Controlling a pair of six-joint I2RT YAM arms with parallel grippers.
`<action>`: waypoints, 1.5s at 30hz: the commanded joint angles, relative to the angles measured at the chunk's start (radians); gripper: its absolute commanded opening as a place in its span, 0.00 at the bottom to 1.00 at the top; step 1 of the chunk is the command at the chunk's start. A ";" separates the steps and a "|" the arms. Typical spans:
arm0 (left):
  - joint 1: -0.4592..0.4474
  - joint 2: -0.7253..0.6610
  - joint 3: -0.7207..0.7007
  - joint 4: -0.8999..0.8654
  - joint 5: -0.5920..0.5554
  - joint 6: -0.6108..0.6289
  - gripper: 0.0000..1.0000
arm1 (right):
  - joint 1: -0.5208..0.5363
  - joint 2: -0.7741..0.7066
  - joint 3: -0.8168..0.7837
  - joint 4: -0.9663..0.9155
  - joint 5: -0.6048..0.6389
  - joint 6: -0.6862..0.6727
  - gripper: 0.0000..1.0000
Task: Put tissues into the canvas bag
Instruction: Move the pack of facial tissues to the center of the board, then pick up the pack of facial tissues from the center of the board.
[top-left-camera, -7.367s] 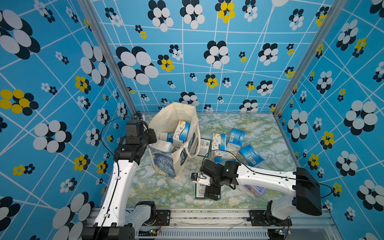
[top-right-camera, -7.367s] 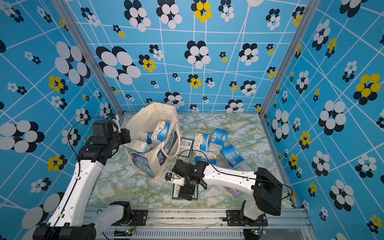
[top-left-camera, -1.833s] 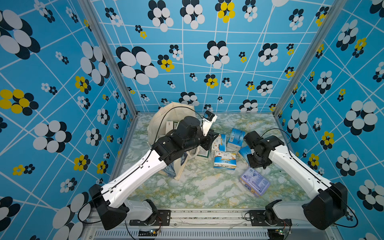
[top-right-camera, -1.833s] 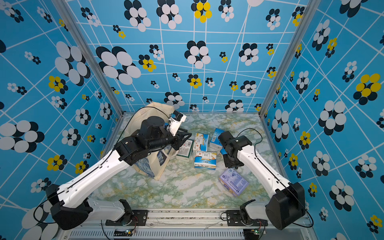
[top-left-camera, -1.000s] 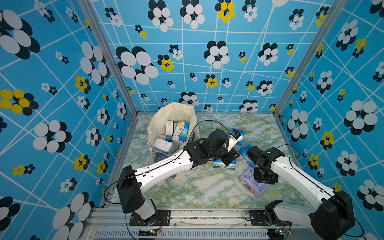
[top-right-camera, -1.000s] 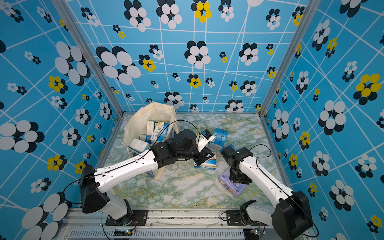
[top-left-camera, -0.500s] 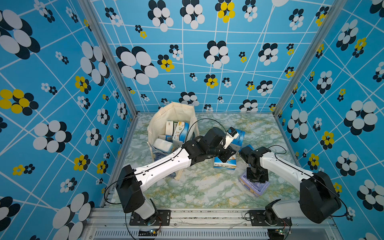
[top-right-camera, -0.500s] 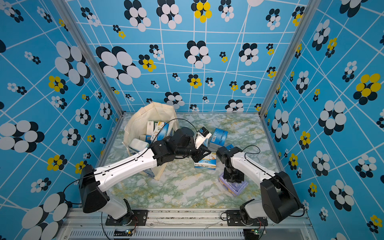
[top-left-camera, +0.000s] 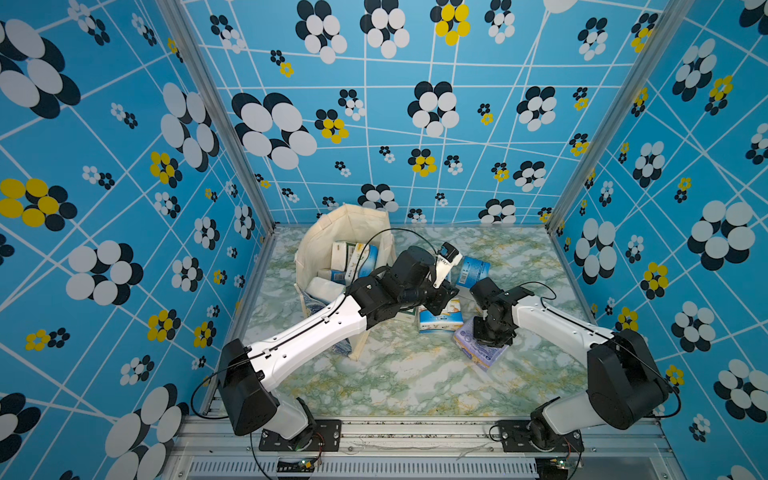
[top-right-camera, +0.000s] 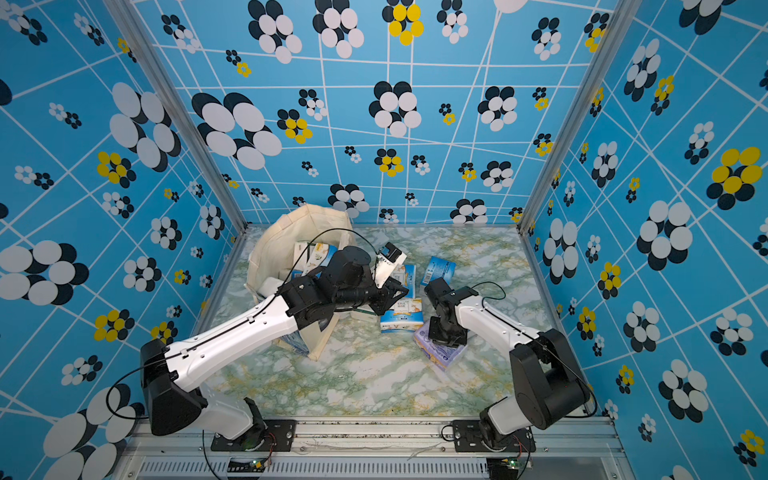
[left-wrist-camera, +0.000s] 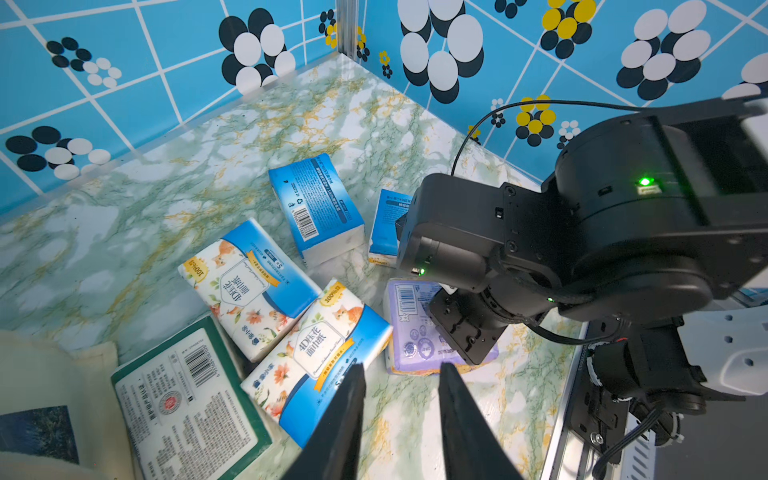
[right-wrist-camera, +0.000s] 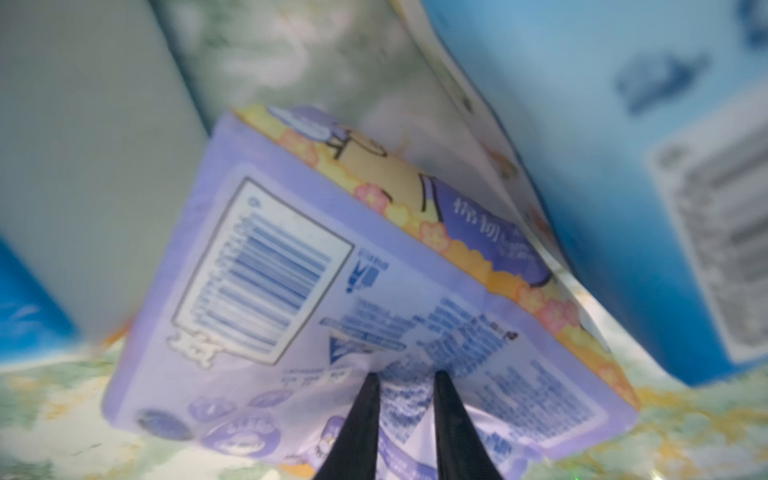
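Right fingers (right-wrist-camera: 361, 419) pinched on wrapper of lavender tissue pack (right-wrist-camera: 291, 291), right on worktop (top-left-camera: 415, 374); left fingers (left-wrist-camera: 347, 415) parted, empty, over blue floral tissue pack (left-wrist-camera: 316, 357); canvas bag (top-left-camera: 332, 224) far left

Robot lab, no question: a boxed-in test cell. A white left arm (top-left-camera: 307, 336) and right arm (top-left-camera: 552, 324) were bolted to an aluminium rail (top-left-camera: 415, 432), and blue flower-print panels (top-left-camera: 415, 124) on metal posts (top-left-camera: 216, 116) walled a marble-print surface (top-left-camera: 407, 374) on three sides.
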 joint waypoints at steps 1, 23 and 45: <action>0.009 0.000 -0.005 -0.021 -0.011 0.005 0.33 | 0.009 0.073 0.025 0.262 -0.087 -0.021 0.26; 0.054 -0.101 0.032 -0.098 -0.169 0.066 0.51 | 0.008 -0.065 0.162 0.113 -0.071 -0.369 0.99; 0.733 -0.529 -0.142 -0.388 -0.227 -0.080 0.96 | 0.026 0.000 0.116 0.463 -0.238 -0.600 0.99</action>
